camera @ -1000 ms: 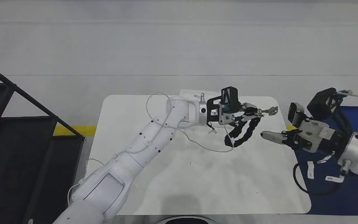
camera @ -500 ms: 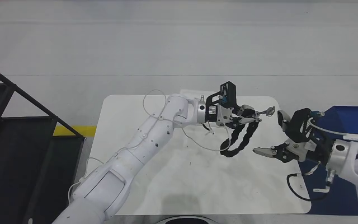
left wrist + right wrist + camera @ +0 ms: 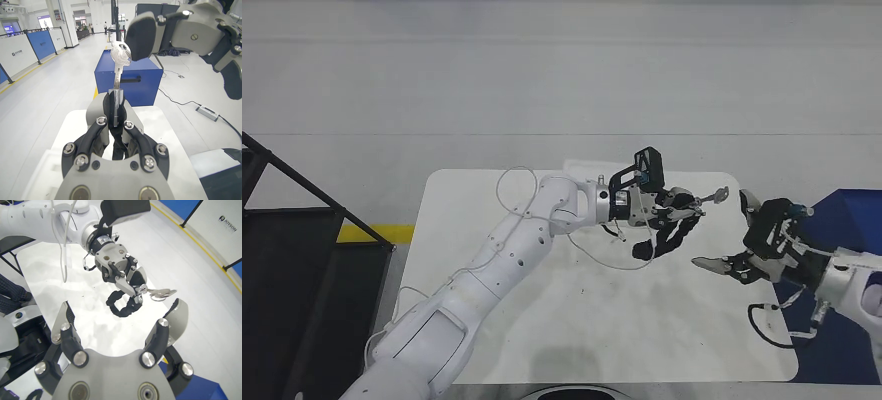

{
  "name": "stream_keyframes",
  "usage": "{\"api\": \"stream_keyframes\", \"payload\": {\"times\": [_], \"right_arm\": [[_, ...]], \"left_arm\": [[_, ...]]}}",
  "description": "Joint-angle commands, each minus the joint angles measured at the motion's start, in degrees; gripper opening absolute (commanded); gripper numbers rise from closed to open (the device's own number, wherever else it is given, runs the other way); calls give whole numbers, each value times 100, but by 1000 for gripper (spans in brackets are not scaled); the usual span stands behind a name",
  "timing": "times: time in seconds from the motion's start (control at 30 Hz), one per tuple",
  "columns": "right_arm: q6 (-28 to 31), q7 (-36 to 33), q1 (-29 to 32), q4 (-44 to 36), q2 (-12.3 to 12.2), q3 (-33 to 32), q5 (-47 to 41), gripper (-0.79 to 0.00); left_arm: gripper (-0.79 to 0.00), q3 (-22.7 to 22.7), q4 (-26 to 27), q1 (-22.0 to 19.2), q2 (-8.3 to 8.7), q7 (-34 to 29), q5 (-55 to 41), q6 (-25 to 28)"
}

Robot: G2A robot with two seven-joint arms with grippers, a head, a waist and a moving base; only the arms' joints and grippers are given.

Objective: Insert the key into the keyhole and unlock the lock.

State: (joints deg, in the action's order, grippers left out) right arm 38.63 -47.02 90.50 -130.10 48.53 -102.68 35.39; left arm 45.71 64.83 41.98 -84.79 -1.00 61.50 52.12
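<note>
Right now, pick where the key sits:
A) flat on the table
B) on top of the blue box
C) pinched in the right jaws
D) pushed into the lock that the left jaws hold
D: the key sticks out of the chrome lock that the left gripper clamps in its jaws, while the right gripper has its jaws open.

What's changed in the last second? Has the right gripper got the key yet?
The right gripper, open, swung in toward the key, not gripping it yet. The black cable swung slightly. The left gripper stays shut on the lock, key still inserted.
</note>
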Motion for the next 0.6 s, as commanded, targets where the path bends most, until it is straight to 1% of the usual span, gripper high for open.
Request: {"api": "stream_keyframes", "payload": {"times": [0.0, 0.1, 0.17, 0.27, 0.43, 0.57], "right_arm": [[157, 325, 7, 82, 8, 67, 452, 0], [453, 585, 2, 125, 10, 264, 970, 0], [543, 751, -8, 129, 13, 374, 1222, 0], [541, 938, -44, 85, 17, 456, 1679, 0], [527, 979, -51, -36, 12, 608, 2534, 0], [468, 1107, -51, -33, 14, 694, 2812, 0]], "left_arm": [[-785, -16, -20, -4, -9, -30, -36, -20], [-785, -54, -53, -28, -28, -64, -53, -47], [-785, -83, -76, -60, -41, -115, -47, -67], [-785, -131, -100, -115, -60, -202, -34, -53], [-785, -168, -132, -194, -79, -324, -20, -56], [-785, -172, -126, -227, -83, -393, 2, -61]]}}
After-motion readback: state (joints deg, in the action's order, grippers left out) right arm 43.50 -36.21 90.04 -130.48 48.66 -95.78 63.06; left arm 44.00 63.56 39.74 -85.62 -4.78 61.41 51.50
